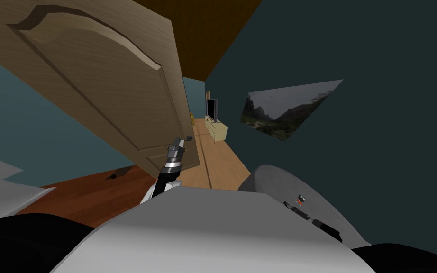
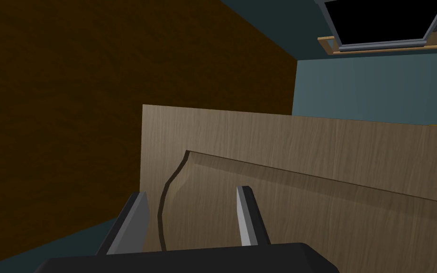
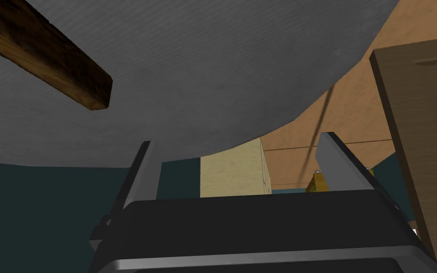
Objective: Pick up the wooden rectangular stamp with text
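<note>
Holding the right end effector point(image 3: 236, 140) low over the round grey worktop point(image 3: 213, 71), blades spread wide with nothing between them. Seeing a dark wooden bar point(image 3: 47, 52) lying on that worktop close by, off to one side of the blades and well in from the curved far edge. Taking it for the stamp, though finding no text on the faces in sight. Needing a sideways shift, and probably a turn of the wrist, to bring the bar into the gap. Risking, on a careless sweep, a knock from one blade against the bar's end and a slide along the smooth top toward the edge. Risking too a grip on one corner only, and so a slip on the lift. Further off, holding the left end effector point(image 2: 192, 190) with blades apart and empty, close up to the panelled brown door point(image 2: 307, 156) and near its dark knob point(image 1: 189, 138). Risking a scrape of that arm along the door on any turn of the torso. Beyond, orange floor point(image 3: 355, 109) leading to a pale cabinet point(image 1: 217, 129) by the far wall.
</note>
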Robot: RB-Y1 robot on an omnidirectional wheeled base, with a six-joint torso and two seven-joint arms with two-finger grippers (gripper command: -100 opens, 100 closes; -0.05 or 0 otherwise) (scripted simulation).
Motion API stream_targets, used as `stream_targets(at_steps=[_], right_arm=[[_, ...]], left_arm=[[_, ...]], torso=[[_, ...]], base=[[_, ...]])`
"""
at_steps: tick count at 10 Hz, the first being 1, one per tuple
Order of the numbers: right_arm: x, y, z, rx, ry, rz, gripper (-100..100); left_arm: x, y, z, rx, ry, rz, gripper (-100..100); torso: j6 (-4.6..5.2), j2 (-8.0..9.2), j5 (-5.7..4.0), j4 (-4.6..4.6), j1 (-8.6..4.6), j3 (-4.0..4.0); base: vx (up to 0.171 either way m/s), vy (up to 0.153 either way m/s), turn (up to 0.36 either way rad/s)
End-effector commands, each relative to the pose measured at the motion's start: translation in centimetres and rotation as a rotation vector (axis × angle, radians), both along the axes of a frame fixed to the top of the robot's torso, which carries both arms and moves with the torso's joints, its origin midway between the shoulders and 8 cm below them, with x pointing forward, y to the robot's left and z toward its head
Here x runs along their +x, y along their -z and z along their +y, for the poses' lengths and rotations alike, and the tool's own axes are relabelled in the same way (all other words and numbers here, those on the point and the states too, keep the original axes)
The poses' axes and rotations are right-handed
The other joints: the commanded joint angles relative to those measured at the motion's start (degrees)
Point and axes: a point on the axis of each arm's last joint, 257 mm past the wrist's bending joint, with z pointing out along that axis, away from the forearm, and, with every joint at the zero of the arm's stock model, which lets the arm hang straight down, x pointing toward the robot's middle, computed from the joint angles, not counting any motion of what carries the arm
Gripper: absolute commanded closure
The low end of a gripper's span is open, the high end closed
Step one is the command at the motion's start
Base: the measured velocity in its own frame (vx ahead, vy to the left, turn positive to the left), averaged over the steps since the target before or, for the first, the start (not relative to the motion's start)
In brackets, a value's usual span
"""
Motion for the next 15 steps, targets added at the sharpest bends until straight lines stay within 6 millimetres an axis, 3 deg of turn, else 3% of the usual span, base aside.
stream_targets(at_steps=[1,3,5,6,8,10,11,12,13,14,15], right_arm=[[-2.2,0.4,-1.9,-0.038,-0.012,0.065,-100],[-2.7,0.6,-2.2,-0.039,-0.002,0.073,-100],[-6.6,1.3,-4.6,-0.087,-0.019,0.180,-100],[-7.3,1.5,-5.0,-0.090,-0.005,0.192,-100],[-11.5,2.1,-6.6,-0.117,-0.012,0.297,-100],[-11.8,2.2,-6.7,-0.117,-0.006,0.303,-100],[-13.9,2.4,-7.2,-0.124,-0.006,0.352,-100],[-13.9,2.4,-7.2,-0.124,-0.006,0.352,-100],[-15.9,2.7,-7.6,-0.127,-0.006,0.398,-100],[-15.9,2.7,-7.6,-0.127,-0.006,0.398,-100],[-17.6,2.9,-7.7,-0.127,-0.005,0.437,-100]], left_arm=[[0.0,0.0,0.0,0.000,0.000,0.000,0],[0.0,0.0,0.0,0.000,0.000,0.000,0],[0.0,0.0,0.0,0.000,0.000,0.000,0],[0.0,0.0,0.0,0.000,0.000,0.000,0],[0.0,0.0,0.0,0.000,0.000,0.000,0],[0.0,0.0,0.0,0.000,0.000,0.000,0],[0.0,0.0,0.0,0.000,0.000,0.000,0],[0.0,0.0,0.0,0.000,0.000,0.000,0],[0.0,0.0,0.0,0.000,0.000,0.000,0],[0.0,0.0,0.0,0.000,0.000,0.000,0],[0.0,0.0,0.0,0.000,0.000,0.000,0]], torso=[[0.00,0.00,0.00,0.00,0.00,0.00],[0.00,-0.02,0.01,0.00,0.05,-0.01],[-0.05,-0.02,0.02,0.00,0.08,-0.01],[-0.04,-0.02,0.00,-0.01,-0.02,-0.01],[-0.02,-0.02,-0.02,0.00,-0.03,-0.01],[0.02,-0.01,0.00,0.00,0.03,-0.01],[0.03,0.03,0.02,0.01,0.16,0.02],[0.00,0.04,0.04,0.01,0.20,0.03],[0.01,0.04,0.03,0.01,0.18,0.02],[0.01,0.04,0.03,0.01,0.15,0.02],[0.02,0.04,0.02,0.01,0.16,0.03]], base=[[0.032,-0.048,0.185],[0.019,-0.034,0.058],[0.026,-0.051,0.244],[0.017,-0.072,0.085],[0.029,-0.068,0.179],[0.013,-0.033,0.033],[0.008,-0.010,0.113],[0.006,-0.019,0.077],[0.007,-0.027,0.106],[0.006,-0.024,0.063],[0.004,-0.018,0.089]])
